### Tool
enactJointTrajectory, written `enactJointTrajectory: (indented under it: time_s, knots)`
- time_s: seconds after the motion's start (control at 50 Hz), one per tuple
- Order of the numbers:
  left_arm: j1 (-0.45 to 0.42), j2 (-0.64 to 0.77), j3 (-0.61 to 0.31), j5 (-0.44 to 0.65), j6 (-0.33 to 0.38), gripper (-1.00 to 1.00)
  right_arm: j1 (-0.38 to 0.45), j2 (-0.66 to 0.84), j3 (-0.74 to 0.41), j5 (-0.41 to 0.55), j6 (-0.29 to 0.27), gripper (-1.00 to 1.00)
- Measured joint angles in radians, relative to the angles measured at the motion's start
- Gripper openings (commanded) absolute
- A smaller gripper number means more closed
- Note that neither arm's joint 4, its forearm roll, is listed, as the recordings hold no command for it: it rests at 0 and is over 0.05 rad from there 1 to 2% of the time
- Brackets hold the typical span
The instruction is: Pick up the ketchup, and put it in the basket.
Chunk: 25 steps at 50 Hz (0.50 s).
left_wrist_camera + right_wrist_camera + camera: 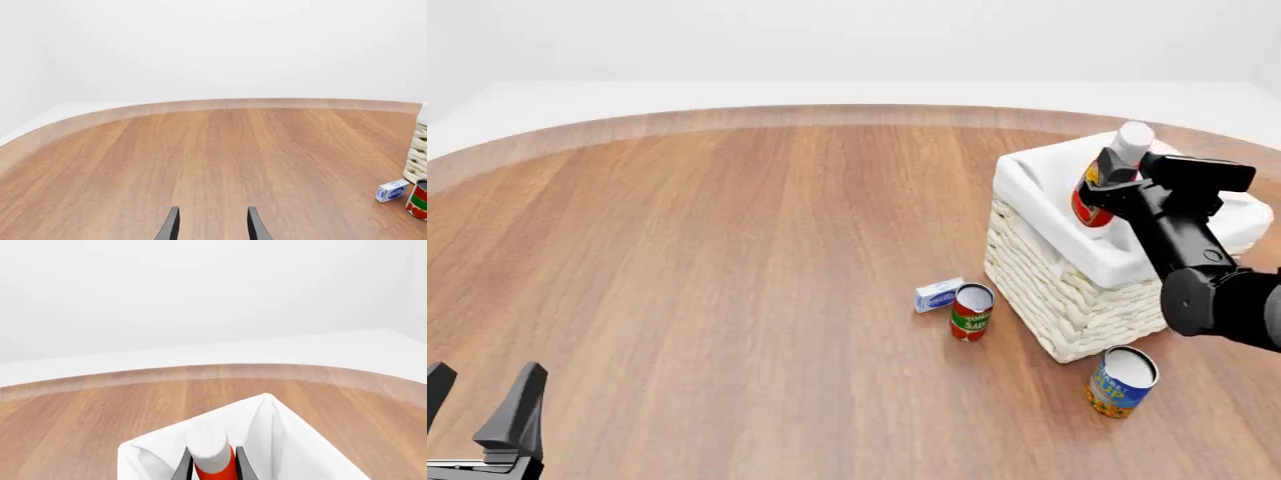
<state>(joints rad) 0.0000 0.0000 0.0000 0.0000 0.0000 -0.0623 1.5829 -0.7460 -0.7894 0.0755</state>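
Ketchup (1098, 187): small red bottle, white cap, held upright in the right gripper (1112, 180), fingers closed on its neck, directly over the open basket (1054, 290), evidently positioned for lowering into the white liner. Left gripper (481, 405): fingers spread, empty, parked low at the table's (721, 270) near edge, well apart from the work. Beside the basket: small blue-and-white box (938, 295), red-and-green can (970, 312), blue-and-yellow can (1121, 381); their labels are too small to read.

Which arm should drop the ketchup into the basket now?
The right. Its pincer already grips the ketchup over the basket, as the right wrist view also shows. The left pincer is open and holds nothing, far across the table.
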Motion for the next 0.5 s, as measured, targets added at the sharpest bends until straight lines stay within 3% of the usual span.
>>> enactJointTrajectory:
  time_s: [0.5]
  knots:
    - [0.0,0.0,0.0,0.0,0.0,1.0,-0.012,0.039,-0.02,-0.002,-0.005,-1.0]
